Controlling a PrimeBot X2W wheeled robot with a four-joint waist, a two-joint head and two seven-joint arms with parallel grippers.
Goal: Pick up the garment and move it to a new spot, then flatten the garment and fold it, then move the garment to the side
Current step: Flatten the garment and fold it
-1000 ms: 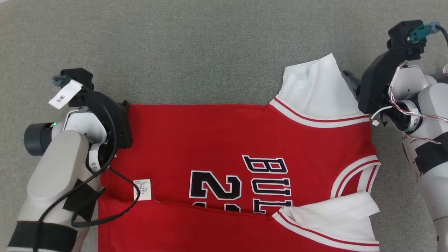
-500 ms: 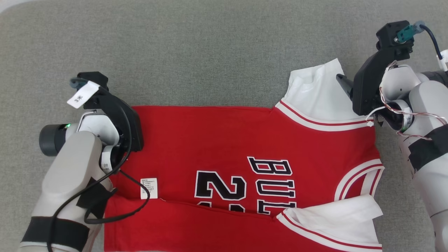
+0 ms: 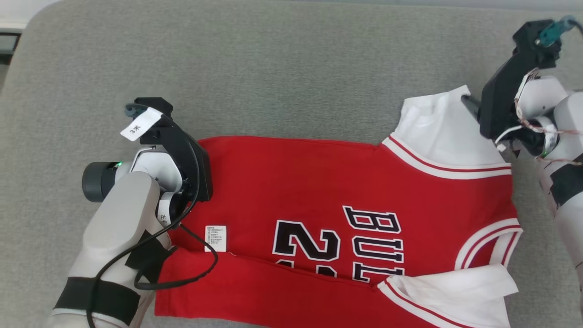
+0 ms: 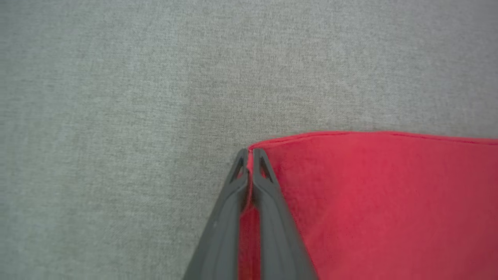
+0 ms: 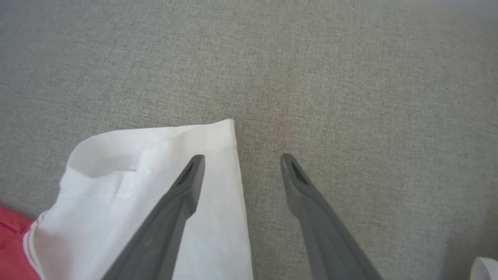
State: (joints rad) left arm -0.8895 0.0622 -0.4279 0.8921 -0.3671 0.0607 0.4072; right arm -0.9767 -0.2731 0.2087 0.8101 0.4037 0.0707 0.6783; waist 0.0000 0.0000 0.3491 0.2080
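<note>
Here, left gripper (image 4: pixel 249 154) pinches a corner of the red, white-sleeved basketball jersey (image 3: pixel 319 182); right gripper (image 5: pixel 242 159) spread astride a sleeve (image 5: pixel 136 155) edge.

A grey woven surface (image 3: pixel 291 68) spreads across the head view, its cloth heathered and finely textured, smooth and flat where it lies bare. Its far left corner (image 3: pixel 34 18) is rounded. Beyond that corner lies a pale area (image 3: pixel 16 9), and below it a dark strip (image 3: pixel 7 43) runs to the picture's edge; what these two are cannot be told. In both wrist views the same weave shows close up, evenly lit. In the right wrist view a faint pinkish tinge (image 5: pixel 284 93) marks the cloth near the middle.
</note>
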